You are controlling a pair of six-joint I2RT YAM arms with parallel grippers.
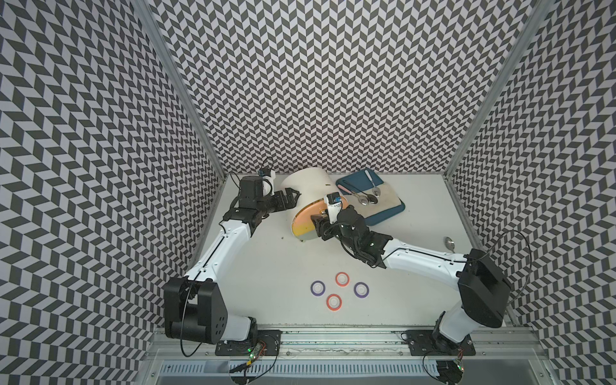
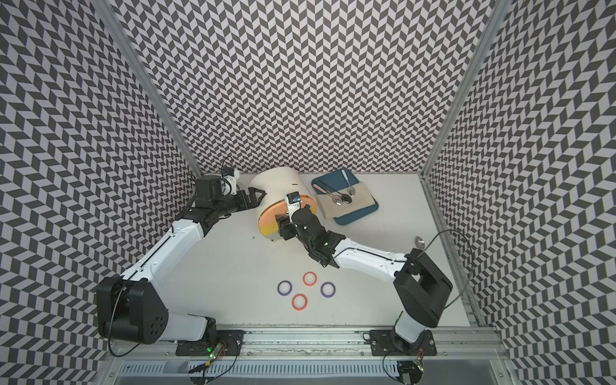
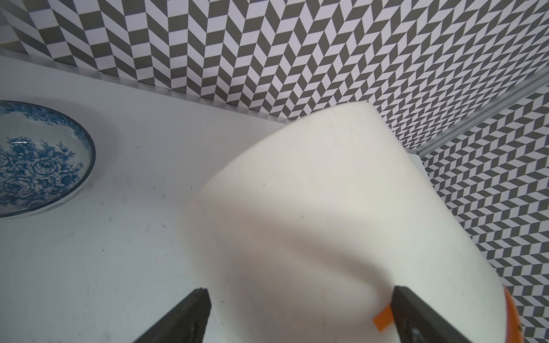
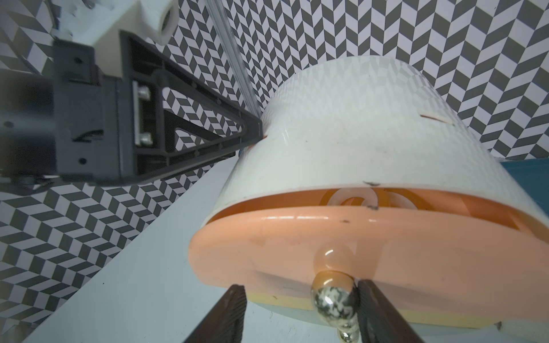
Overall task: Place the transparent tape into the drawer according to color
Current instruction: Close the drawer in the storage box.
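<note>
Two purple tape rings (image 1: 317, 287) (image 1: 361, 289) and two red ones (image 1: 342, 278) (image 1: 334, 302) lie flat on the table near the front, far from both grippers. The white drawer unit (image 1: 310, 186) stands at the back. Its peach top drawer (image 4: 297, 246) is slightly out, and amber-looking rings (image 4: 356, 199) with white cores show through the gap. My right gripper (image 4: 300, 289) is open around the drawer's silver knob (image 4: 334, 300), with one finger touching it. My left gripper (image 3: 300, 292) is open, its fingers against the unit's white shell (image 3: 312, 208).
A blue tray (image 1: 383, 213) with a cloth and several spoons (image 1: 366, 199) sits right of the drawer unit. Another spoon (image 1: 450, 243) lies near the right wall. A blue floral bowl (image 3: 38, 160) stands beside the unit in the left wrist view.
</note>
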